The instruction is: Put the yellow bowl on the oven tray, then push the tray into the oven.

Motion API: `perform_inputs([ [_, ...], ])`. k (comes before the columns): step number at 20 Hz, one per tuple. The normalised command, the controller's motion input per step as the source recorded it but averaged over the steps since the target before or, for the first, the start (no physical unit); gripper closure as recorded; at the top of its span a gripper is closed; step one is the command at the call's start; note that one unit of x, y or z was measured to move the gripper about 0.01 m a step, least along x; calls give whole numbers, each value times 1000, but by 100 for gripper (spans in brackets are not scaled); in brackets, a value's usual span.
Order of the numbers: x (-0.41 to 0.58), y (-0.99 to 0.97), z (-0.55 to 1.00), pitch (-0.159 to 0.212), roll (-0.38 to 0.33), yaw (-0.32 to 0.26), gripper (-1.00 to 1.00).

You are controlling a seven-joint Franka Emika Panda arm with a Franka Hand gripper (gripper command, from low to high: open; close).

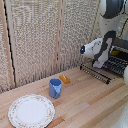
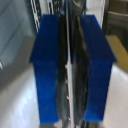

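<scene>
My grabber (image 1: 98, 64) reaches down at the exterior view's right onto the near end of the baking sheet (image 1: 111, 67), a dark wire-barred tray sticking out over the table. In the wrist view the two blue pads (image 2: 50, 70) of the grabber (image 2: 70, 70) are pressed together on a thin dark edge with a pale line, the baking sheet's rim (image 2: 68, 30). A sliver of the yellow dish (image 1: 116, 52) shows behind the arm, above the tray's bars. The oven (image 1: 123, 44) is a dark shape at the right edge, mostly hidden by the arm.
On the wooden table (image 1: 85, 100) stand a blue cup (image 1: 55, 88) and a small orange block (image 1: 64, 78) near the middle. A large patterned white plate (image 1: 31, 111) lies at the front left. Woven screens (image 1: 40, 35) close off the back.
</scene>
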Motion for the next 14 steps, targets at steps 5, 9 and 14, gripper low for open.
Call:
perform_inputs([
  [5,341,87,192,70,-7,-12,-100],
  [9,434,188,442,26,46,-39,-100],
  [14,451,214,343,0,129,-66,-100],
])
